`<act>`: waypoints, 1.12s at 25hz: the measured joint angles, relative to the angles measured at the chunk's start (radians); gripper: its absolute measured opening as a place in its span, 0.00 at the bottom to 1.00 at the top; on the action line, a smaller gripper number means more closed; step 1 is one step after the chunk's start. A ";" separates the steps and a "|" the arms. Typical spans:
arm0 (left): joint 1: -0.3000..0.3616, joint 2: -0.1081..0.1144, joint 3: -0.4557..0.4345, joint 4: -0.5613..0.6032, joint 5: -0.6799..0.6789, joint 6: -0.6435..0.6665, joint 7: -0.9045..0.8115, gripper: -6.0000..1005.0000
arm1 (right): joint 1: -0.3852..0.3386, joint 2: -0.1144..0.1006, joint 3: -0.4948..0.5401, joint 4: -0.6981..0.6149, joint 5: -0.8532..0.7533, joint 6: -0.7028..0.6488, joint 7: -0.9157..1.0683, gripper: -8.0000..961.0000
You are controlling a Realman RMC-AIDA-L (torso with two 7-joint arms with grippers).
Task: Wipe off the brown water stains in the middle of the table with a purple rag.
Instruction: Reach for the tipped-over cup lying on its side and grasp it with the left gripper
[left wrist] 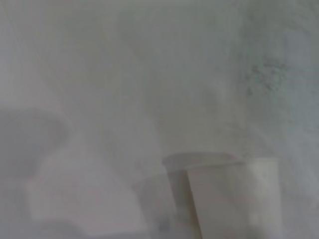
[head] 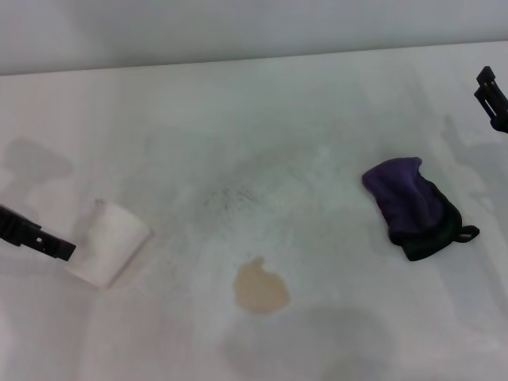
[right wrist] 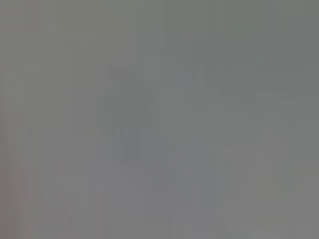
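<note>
My right wrist camera: only flat pale grey wall (right wrist: 224,149) fills the view. Faint darker patches near the middle, too vague to identify. Nothing else can be made out.

We see left gripper (head: 63,248) at 8 o'clock of head view, black, low, reaching in from left edge. Right gripper (head: 492,95) at 2 o'clock, only dark tip visible at right edge.
</note>
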 joint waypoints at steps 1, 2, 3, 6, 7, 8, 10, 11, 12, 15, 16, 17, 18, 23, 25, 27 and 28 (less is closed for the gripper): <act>0.000 -0.003 0.000 0.001 0.000 -0.007 0.003 0.86 | -0.002 0.000 0.000 0.002 0.000 0.004 0.000 0.90; 0.001 -0.007 0.000 0.003 -0.001 -0.015 0.009 0.86 | -0.004 0.000 0.000 0.004 0.000 0.006 0.000 0.90; 0.001 -0.008 0.000 0.004 -0.002 -0.019 0.013 0.86 | -0.006 0.000 -0.001 0.006 0.000 0.009 0.000 0.90; 0.001 -0.011 0.000 0.031 -0.020 -0.027 0.026 0.86 | -0.011 0.000 -0.002 0.012 0.000 0.017 0.000 0.90; 0.001 -0.011 0.000 0.042 -0.027 -0.029 0.028 0.86 | -0.011 0.000 -0.002 0.015 0.000 0.019 0.001 0.90; 0.000 -0.011 0.000 0.052 -0.032 -0.031 0.031 0.86 | -0.013 0.000 -0.001 0.017 0.000 0.020 0.001 0.90; -0.003 -0.012 0.000 0.066 -0.036 -0.038 0.037 0.86 | -0.015 -0.001 0.000 0.017 0.000 0.024 0.001 0.90; -0.005 -0.012 0.000 0.075 -0.037 -0.042 0.039 0.86 | -0.016 -0.001 0.000 0.017 0.000 0.026 0.001 0.90; -0.007 -0.012 0.000 0.084 -0.037 -0.047 0.038 0.86 | -0.018 -0.001 0.000 0.018 0.000 0.028 0.001 0.90; -0.013 -0.012 0.000 0.104 -0.031 -0.059 0.027 0.86 | -0.023 -0.002 0.000 0.017 0.000 0.035 0.007 0.90; -0.015 -0.012 0.000 0.106 -0.030 -0.062 0.023 0.86 | -0.024 -0.002 0.000 0.017 0.000 0.038 0.008 0.90; -0.017 -0.012 0.000 0.106 -0.029 -0.065 0.017 0.86 | -0.025 -0.003 0.000 0.017 0.000 0.043 0.009 0.90; -0.019 -0.013 0.000 0.108 -0.029 -0.069 0.011 0.86 | -0.026 -0.003 0.000 0.017 0.000 0.048 0.009 0.90; -0.027 -0.014 0.000 0.144 -0.017 -0.089 -0.039 0.86 | -0.029 -0.004 -0.003 0.016 0.000 0.068 0.010 0.90; -0.029 -0.015 0.000 0.160 -0.012 -0.100 -0.061 0.86 | -0.028 -0.004 -0.005 0.016 0.000 0.070 0.010 0.90; -0.033 -0.016 0.000 0.181 -0.001 -0.113 -0.092 0.86 | -0.028 -0.004 -0.006 0.016 0.000 0.070 0.010 0.90; -0.036 -0.016 0.000 0.187 0.006 -0.121 -0.106 0.86 | -0.028 -0.004 -0.006 0.015 0.000 0.070 0.010 0.90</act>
